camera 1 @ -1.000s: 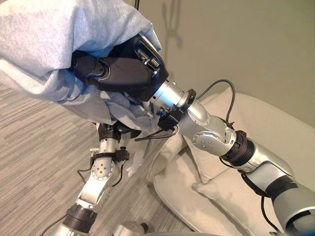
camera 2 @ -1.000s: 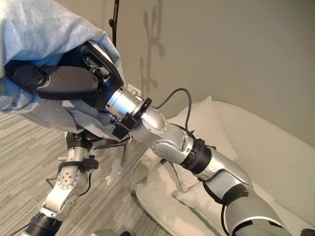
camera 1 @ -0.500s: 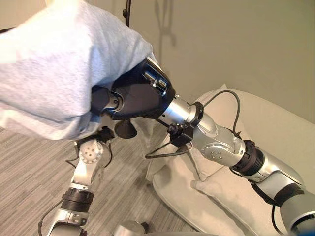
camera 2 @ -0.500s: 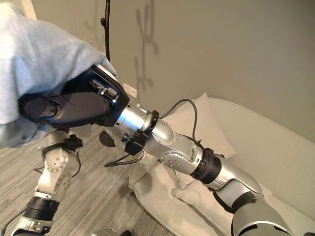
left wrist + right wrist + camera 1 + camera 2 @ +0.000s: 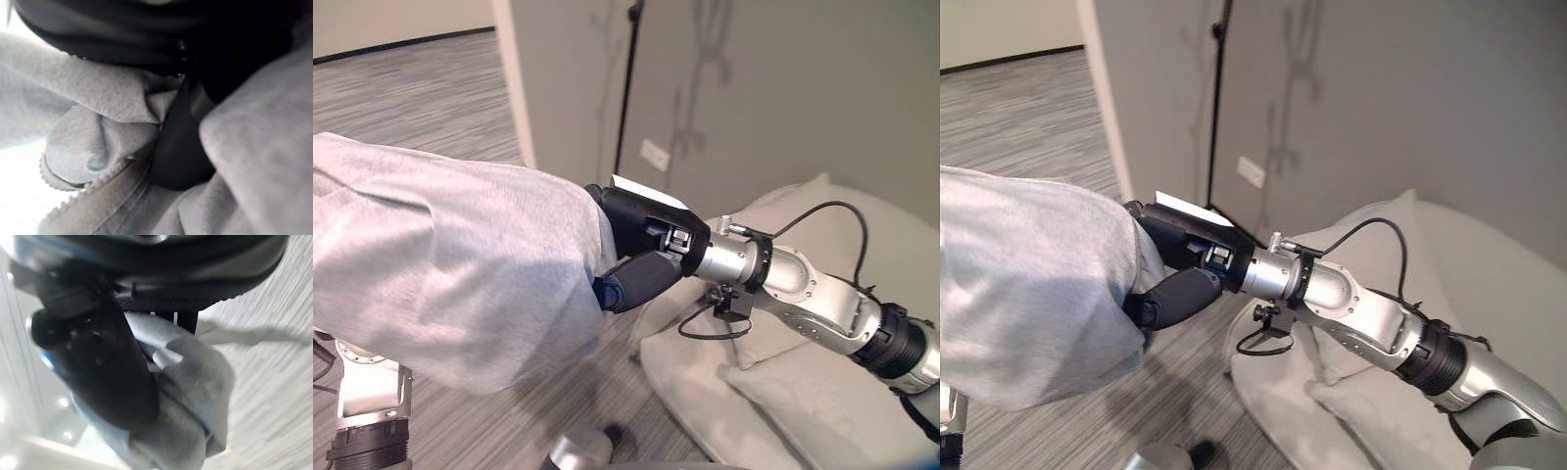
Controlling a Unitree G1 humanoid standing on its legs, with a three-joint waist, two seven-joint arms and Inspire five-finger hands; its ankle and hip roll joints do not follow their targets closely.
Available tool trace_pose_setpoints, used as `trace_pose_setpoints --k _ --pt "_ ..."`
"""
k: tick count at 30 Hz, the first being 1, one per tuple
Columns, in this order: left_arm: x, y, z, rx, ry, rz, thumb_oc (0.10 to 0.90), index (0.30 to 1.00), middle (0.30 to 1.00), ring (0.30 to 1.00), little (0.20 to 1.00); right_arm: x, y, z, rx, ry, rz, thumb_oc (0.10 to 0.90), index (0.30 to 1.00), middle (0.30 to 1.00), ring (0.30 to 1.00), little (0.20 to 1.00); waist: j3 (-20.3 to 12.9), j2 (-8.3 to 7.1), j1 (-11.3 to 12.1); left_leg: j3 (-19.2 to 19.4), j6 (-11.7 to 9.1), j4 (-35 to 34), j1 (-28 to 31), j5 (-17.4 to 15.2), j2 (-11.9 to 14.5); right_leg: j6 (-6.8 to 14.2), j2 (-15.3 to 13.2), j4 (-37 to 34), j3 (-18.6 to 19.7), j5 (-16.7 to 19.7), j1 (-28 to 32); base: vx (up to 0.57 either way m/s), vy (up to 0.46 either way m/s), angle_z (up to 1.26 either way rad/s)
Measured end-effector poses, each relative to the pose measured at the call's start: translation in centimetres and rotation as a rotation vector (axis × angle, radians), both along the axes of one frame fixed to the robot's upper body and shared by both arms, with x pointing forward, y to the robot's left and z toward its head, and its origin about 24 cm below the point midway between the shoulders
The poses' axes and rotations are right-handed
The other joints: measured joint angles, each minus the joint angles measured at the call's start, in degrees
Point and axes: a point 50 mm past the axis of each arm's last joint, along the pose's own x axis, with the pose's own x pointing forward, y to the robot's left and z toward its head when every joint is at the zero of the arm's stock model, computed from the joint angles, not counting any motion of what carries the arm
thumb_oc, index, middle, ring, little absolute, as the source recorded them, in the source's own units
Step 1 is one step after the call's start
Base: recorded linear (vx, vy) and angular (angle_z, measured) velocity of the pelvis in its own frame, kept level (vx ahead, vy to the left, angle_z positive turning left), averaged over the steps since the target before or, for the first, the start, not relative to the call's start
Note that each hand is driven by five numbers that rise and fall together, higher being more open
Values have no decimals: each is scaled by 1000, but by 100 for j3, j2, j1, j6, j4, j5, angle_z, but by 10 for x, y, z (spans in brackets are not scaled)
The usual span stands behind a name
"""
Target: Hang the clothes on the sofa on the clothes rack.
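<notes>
A thin black clothes rack pole (image 5: 626,93) stands against the grey wall in the upper middle of the frame, beside a white wall corner (image 5: 512,83); a small white wall socket (image 5: 654,155) sits just right of the pole. The cream sofa (image 5: 891,245) fills the lower right, with cushions (image 5: 803,392) on its seat. The striped grey floor (image 5: 411,88) runs across the upper left.

The right robot hand (image 5: 641,250) reaches from the right toward the centre, arm nearly level, its fingers and thumb curled into the light grey sweatshirt (image 5: 440,274), which bulks across the left half of the frame, held off the sofa. The left robot hand (image 5: 178,147) is buried in the same cloth near a zip; its grip cannot be told.
</notes>
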Motion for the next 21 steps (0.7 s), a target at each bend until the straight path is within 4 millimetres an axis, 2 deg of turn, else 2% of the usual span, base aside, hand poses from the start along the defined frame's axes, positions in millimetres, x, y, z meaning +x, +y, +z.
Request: trace_pose_setpoints --k 1,2,4,5,6,7,8,9,10,11,12,13,14,15,16,17,18,19,20,21 --pt "-3 0 2 18 -7 10 400 300 300 300 300 1 -3 0 -31 -36 -19 400 300 300 300 300 55 86 -11 469 8 -21 -89 -17 148 -35 17 77 -58 10 -58 -152 103 21" --pt "-12 1 5 55 -8 41 400 300 300 300 300 2 -6 0 -62 -78 -38 400 300 300 300 300 98 109 -11 887 -13 -100 -111 -82 275 -186 -35 225 -46 -92 -179 -141 111 13" --pt "-21 -1 10 112 -16 69 400 300 300 300 300 4 -14 0 -122 -142 -83 400 300 300 300 300 102 133 -121 1172 -104 -212 -75 -235 300 -202 -106 401 -75 -61 -206 -293 319 11" --pt "-21 -1 12 127 -25 75 400 300 300 300 300 5 -16 2 -141 -177 -96 400 300 300 300 300 111 82 -247 1426 -303 -309 -79 -378 348 -283 -216 402 -177 29 -214 -289 358 62" --pt "-23 1 21 160 -60 112 400 300 300 300 300 4 -16 7 -141 -250 -114 400 300 300 300 300 178 -330 -619 2324 221 164 -327 -214 570 -266 -543 276 -282 85 -221 -132 230 53" --pt "-21 2 22 157 -75 118 400 300 300 300 300 4 -17 9 -134 -282 -122 400 300 300 300 300 215 -452 -763 2238 232 652 -359 -254 881 -284 -639 283 -271 146 -210 -156 356 44" --pt "-19 1 19 145 -64 113 400 300 300 300 300 4 -18 13 -121 -313 -142 400 300 300 300 300 190 -394 -943 2317 181 903 -194 -336 1551 -278 -645 233 -247 162 -53 -132 391 7" --pt "-17 -2 14 134 -46 98 400 300 300 300 300 3 -21 13 -107 -336 -160 400 300 300 300 300 116 -219 -1122 2298 184 790 2 -235 1981 -275 -605 245 -291 161 76 -81 264 11" --pt "-17 -3 6 129 -12 96 400 300 300 300 300 1 -26 12 -89 -355 -186 400 300 300 300 300 -15 -16 -1308 2103 -12 721 137 -97 2351 -224 -654 315 -290 183 92 -85 320 7" --pt "-19 -2 3 140 8 106 400 300 300 300 300 0 -30 12 -75 -373 -209 400 300 300 300 300 -88 80 -1401 2052 -205 761 163 -117 2506 -183 -701 355 -258 208 54 -119 479 -9" --pt "-16 -4 -4 141 37 97 400 300 300 300 300 -3 -40 11 -57 -392 -265 400 300 300 300 300 -169 281 -1526 1978 -315 636 257 297 2656 55 -889 471 -194 265 -11 -154 657 9" --pt "-9 -11 -7 137 42 57 400 300 300 300 300 -5 -54 4 -12 -388 -351 400 300 300 300 300 -253 434 -1658 1949 -387 634 167 378 2722 173 -1017 554 -103 291 31 -153 639 63" --pt "-1 -21 -15 121 67 2 400 300 300 300 300 -5 -65 -11 93 -319 -466 400 300 300 300 300 -336 581 -1880 1854 -532 441 262 177 2634 264 -1292 885 -281 274 59 -87 507 68" --pt "0 -25 -19 103 69 -10 400 300 300 300 300 -4 -65 -21 148 -265 -519 400 300 300 300 300 -333 654 -1930 1892 -495 334 377 -59 2480 456 -1606 1349 -185 169 -263 -48 343 57" --pt "2 -28 -21 92 75 -23 400 300 300 300 300 -5 -63 -32 197 -235 -565 400 300 300 300 300 -359 602 -1984 1880 -538 347 295 -244 2247 641 -1824 1222 -95 85 -435 -22 544 37" --pt "10 -30 -22 71 82 -32 400 300 300 300 300 -6 -60 -46 213 -203 -609 400 300 300 300 300 -353 431 -2067 1759 -514 420 87 -359 1905 683 -1890 313 -121 336 -394 -16 377 68" --pt "20 -33 -26 68 101 -50 400 300 300 300 300 -8 -65 -51 209 -213 -654 400 300 300 300 300 -324 380 -2100 1762 -492 689 -157 -408 1763 409 -1893 349 -157 1136 -374 -46 566 114" --pt "30 -41 -29 53 127 -79 400 300 300 300 300 -11 -71 -62 216 -176 -718 400 300 300 300 300 -316 371 -2129 1609 -382 883 -277 -472 1654 315 -1967 400 -632 1239 -182 -74 540 65" --pt "24 -37 -39 62 195 -68 400 300 300 300 300 -10 -70 -72 156 -150 -735 400 300 300 300 300 -287 384 -2008 1767 -242 819 -130 -625 1658 413 -2036 602 -440 1238 -358 -103 658 55" --pt "25 -39 -40 72 207 -82 400 300 300 300 300 -14 -71 -74 179 -145 -757 400 300 300 300 300 -312 189 -1978 1959 -116 910 -231 -758 1569 378 -2175 596 -423 1397 -259 -93 586 38"
